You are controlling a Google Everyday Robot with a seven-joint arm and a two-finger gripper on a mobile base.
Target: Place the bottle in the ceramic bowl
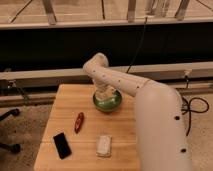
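Note:
The green ceramic bowl (107, 101) stands on the far middle of the wooden table (125, 135). My white arm reaches from the right foreground across the table, and my gripper (104, 93) hangs straight down into the bowl's mouth. A pale whitish shape shows at the gripper's tip inside the bowl. I cannot tell whether this is the bottle or part of the gripper. No bottle shows anywhere else on the table.
A slim red pointed object (79, 122) lies left of centre. A black phone (62, 145) lies at the front left. A pale flat block (104, 145) lies at the front middle. A metal rail and a dark wall run behind the table.

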